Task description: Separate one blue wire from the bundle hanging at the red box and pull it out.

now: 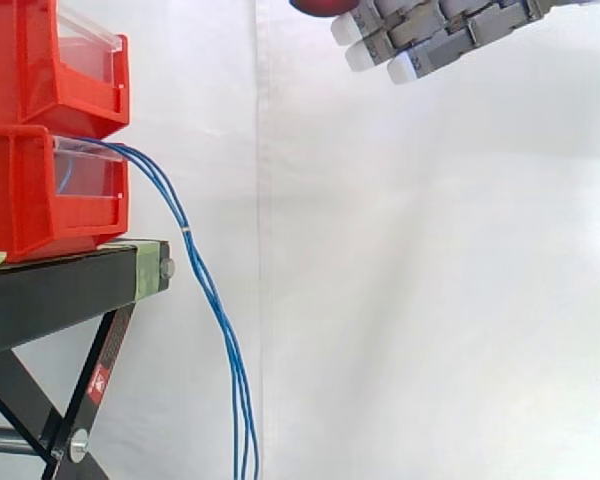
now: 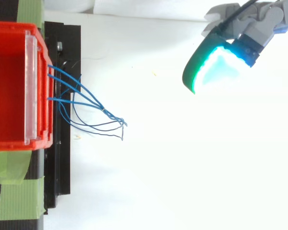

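Several thin blue wires [image 1: 195, 270] come out of the front of the lower red box [image 1: 25, 205] and hang down together past the stand's edge. A small pale tie [image 1: 187, 232] holds them as a bundle. From above the blue wires [image 2: 86, 103] fan out from the red box [image 2: 38, 139] and meet near their ends. My hand [image 1: 450, 30] is high at the upper right, well clear of the wires, open with straight fingers pointing left. In the top view the hand [image 2: 252, 26] shows a pad glowing green and cyan.
A second red box [image 1: 30, 70] is stacked on the lower one. Both rest on a black stand [image 1: 60, 290] with crossed legs. Green tape [image 2: 14, 196] sits on the stand beside the box. A white curtain hangs behind.
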`<state>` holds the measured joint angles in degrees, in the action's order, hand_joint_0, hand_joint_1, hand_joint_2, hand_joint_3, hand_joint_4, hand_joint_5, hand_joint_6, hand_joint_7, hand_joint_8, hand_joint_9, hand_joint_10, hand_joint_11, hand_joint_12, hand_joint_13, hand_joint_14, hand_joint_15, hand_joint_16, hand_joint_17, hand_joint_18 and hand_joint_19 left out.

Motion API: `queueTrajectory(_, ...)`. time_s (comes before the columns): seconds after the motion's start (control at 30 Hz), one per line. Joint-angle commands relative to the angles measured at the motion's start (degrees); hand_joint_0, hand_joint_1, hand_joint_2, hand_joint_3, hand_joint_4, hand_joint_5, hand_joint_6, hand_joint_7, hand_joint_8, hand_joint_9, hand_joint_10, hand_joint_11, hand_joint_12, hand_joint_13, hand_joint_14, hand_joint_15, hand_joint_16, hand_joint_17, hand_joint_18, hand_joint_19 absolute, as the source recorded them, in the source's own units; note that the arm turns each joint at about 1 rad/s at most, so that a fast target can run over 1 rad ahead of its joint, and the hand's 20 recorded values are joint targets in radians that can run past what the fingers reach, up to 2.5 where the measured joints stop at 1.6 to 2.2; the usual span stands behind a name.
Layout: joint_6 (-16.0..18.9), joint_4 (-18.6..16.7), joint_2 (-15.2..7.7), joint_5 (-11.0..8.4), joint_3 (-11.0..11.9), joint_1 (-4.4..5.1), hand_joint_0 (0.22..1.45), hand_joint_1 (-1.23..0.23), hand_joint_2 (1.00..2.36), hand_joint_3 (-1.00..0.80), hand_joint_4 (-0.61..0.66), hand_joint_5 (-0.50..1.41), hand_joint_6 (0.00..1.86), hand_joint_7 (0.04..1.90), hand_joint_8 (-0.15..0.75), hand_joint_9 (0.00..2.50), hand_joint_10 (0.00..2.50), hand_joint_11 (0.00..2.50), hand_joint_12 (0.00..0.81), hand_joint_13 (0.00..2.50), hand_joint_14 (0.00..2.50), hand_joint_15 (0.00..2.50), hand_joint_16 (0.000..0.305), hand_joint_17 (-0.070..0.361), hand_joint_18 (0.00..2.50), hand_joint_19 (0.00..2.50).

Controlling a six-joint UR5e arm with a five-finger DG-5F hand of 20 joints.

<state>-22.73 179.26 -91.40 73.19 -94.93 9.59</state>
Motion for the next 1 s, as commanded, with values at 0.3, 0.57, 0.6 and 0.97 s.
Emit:
queueTrajectory(0.3,-0.82,0.3,-0.01,-0.15,-0.08,0.61,0.55,-0.55,1.0,-0.5,0.27,-0.22,0.5,0.73,0.289,0.35,0.0,0.11,0.37,0.21,0.0,0.15,0.055,0.123,0.14,0.3)
queueTrajectory(0.57,-0.82,0.39,-0.01,-0.15,-0.17,1.13,0.55,-0.55,1.0,-0.5,0.28,-0.22,0.5,0.74,0.29,0.36,0.0,0.11,0.371,0.22,0.01,0.15,0.055,0.123,0.14,0.31)
queueTrajectory(0.6,-0.91,0.48,-0.01,-0.06,-0.52,1.22,0.55,-0.55,1.0,-0.5,0.28,-0.22,0.5,0.74,0.291,0.36,0.0,0.12,0.371,0.22,0.01,0.15,0.055,0.124,0.15,0.31)
queueTrajectory(0.97,-0.12,-5.67,-0.01,-0.06,-9.22,1.49,0.55,-0.56,1.0,-0.5,0.29,-0.21,0.5,0.77,0.293,0.38,0.0,0.13,0.371,0.23,0.0,0.15,0.055,0.123,0.16,0.3)
